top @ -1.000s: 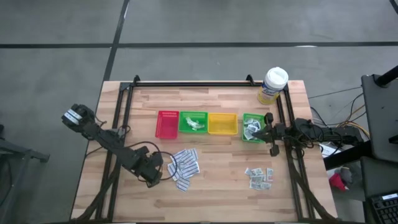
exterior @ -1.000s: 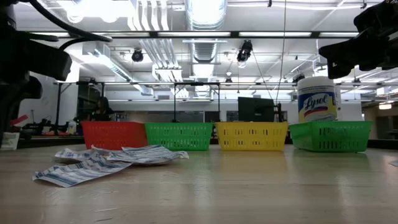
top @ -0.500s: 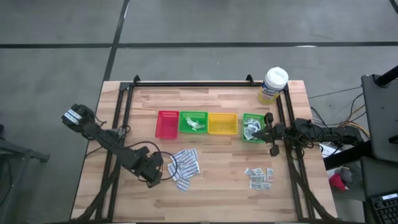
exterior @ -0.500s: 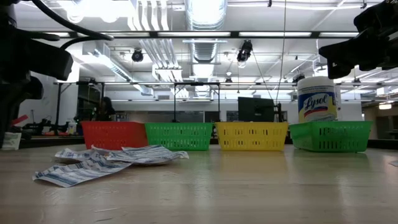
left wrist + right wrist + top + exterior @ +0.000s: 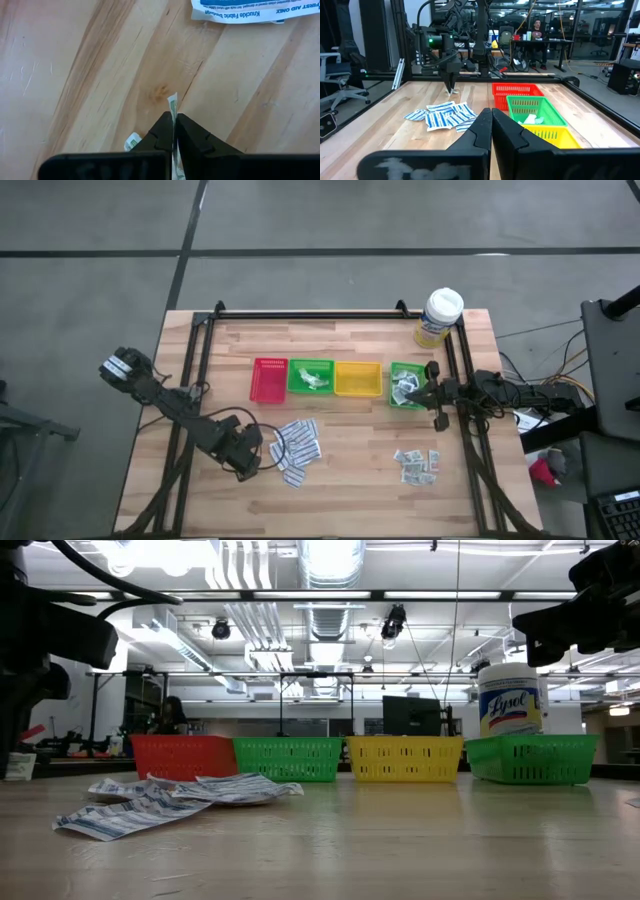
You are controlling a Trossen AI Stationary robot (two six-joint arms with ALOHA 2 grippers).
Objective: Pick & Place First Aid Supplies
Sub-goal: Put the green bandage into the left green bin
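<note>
My left gripper points down over the table's near left part and is shut on a small green-white sachet. A heap of white-and-blue printed strips lies flat on the wood just to its right, also seen in the low view. A few green-white sachets lie at the near right. My right gripper is shut and held level at the table's right side, with nothing in it. My left gripper pinches the sachet between its two fingers, coming from above and pointing down. The sachet stands on edge, and its thin edge sticks out beyond the fingertips. Whether its lower end touches the wood I cannot tell.
A red tray, a green tray, a yellow tray and a second green tray stand in a row mid-table. A white-lidded tub stands at the far right. Black rails run along the table's sides.
</note>
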